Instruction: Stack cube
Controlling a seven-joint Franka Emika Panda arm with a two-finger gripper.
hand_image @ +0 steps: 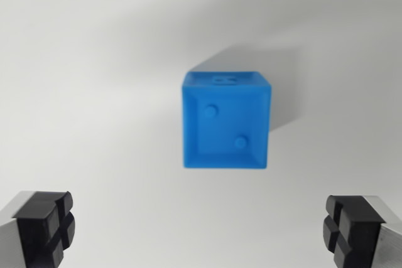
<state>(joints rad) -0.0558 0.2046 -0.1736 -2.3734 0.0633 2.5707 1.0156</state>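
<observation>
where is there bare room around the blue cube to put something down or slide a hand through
Bare white surface lies open on the wrist view's left of the blue cube, and above it. Another free strip runs below the cube, between the two open pincer fingers. The wrist view's right side holds only the cube's shadow. Nothing is crowded.

I see one blue cube (227, 121) sitting flat on the white surface, its facing side recessed with two raised dots.
</observation>
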